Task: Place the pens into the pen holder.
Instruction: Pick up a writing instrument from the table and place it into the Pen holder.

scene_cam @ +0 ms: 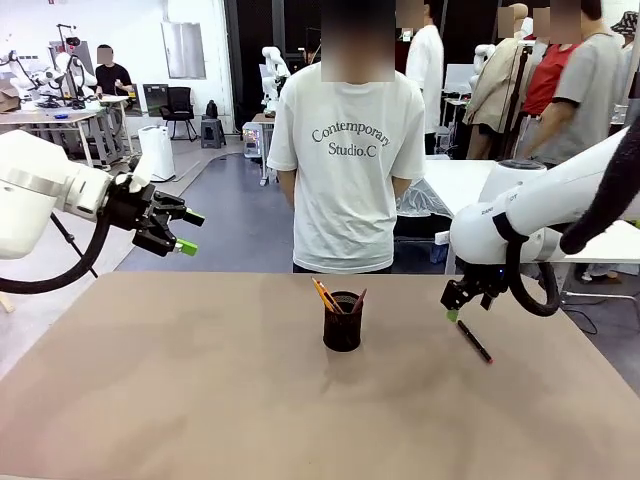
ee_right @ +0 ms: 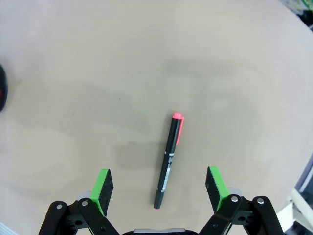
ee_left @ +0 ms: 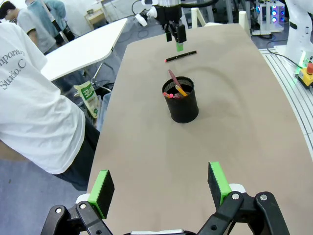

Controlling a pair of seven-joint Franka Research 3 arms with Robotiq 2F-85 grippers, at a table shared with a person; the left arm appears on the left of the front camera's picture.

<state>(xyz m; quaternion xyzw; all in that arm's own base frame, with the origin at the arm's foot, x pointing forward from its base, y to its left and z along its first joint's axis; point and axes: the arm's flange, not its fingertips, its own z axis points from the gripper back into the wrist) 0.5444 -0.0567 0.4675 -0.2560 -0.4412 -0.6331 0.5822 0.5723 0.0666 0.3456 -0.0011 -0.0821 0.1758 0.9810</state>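
A plain tan surface (scene_cam: 200, 400) runs from the robot's side to a person in a white printed T-shirt (scene_cam: 346, 160) at the far edge, with a busy workshop behind. Nearest, around the middle of the surface, stands the black mesh holder (scene_cam: 342, 322), upright, with a yellow-orange pencil (scene_cam: 324, 295) and a reddish-brown pen (scene_cam: 359, 300) leaning inside it, their ends sticking above the rim. To its right, well apart from it, the black pen (scene_cam: 474, 341) with red tip lies flat on the surface. The right gripper (scene_cam: 455, 305) hangs low just over the pen's far end, its jaws spread wide and empty; the right wrist view shows the black pen (ee_right: 168, 160) lying between the two green pads (ee_right: 102, 184) without touching either. The left gripper (scene_cam: 180, 232) is raised high off the surface at the left side, far from the holder, its fingers likewise apart and holding nothing. From its wrist camera the holder (ee_left: 181, 99) sits ahead, the black pen (ee_left: 180, 56) beyond it.
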